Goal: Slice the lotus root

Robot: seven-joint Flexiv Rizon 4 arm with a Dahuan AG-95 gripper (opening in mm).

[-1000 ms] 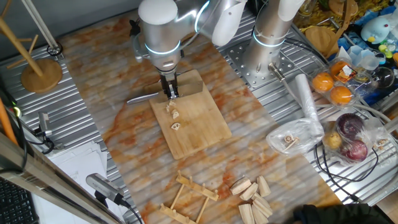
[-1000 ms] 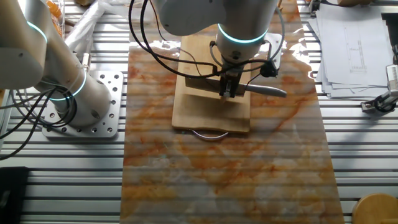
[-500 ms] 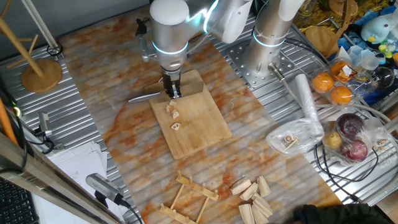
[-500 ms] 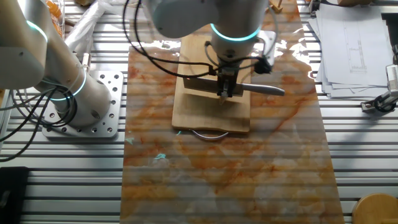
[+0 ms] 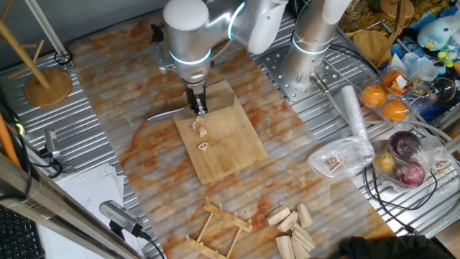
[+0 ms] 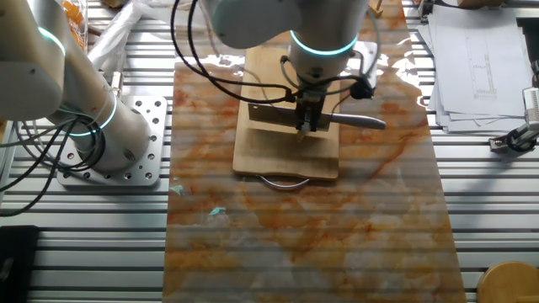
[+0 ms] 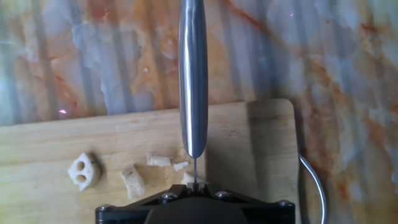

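a marbled orange-and-white mat [image 5: 136,137] covers the middle of the table, and a pale wooden cutting board [image 5: 230,147] lies on it at a slant. above the board's far end the arm holds its gripper [image 5: 196,109] pointing straight down, the fingers closed on a knife [image 6: 337,121] whose steel handle sticks out sideways past the board's edge over the mat; in the hand view the handle [image 7: 193,74] runs straight away from the fingers. the lotus root [image 7: 84,171] lies on the board as cut bits: one round slice with holes to the left, and a few smaller chunks [image 7: 132,180] between it and the blade.
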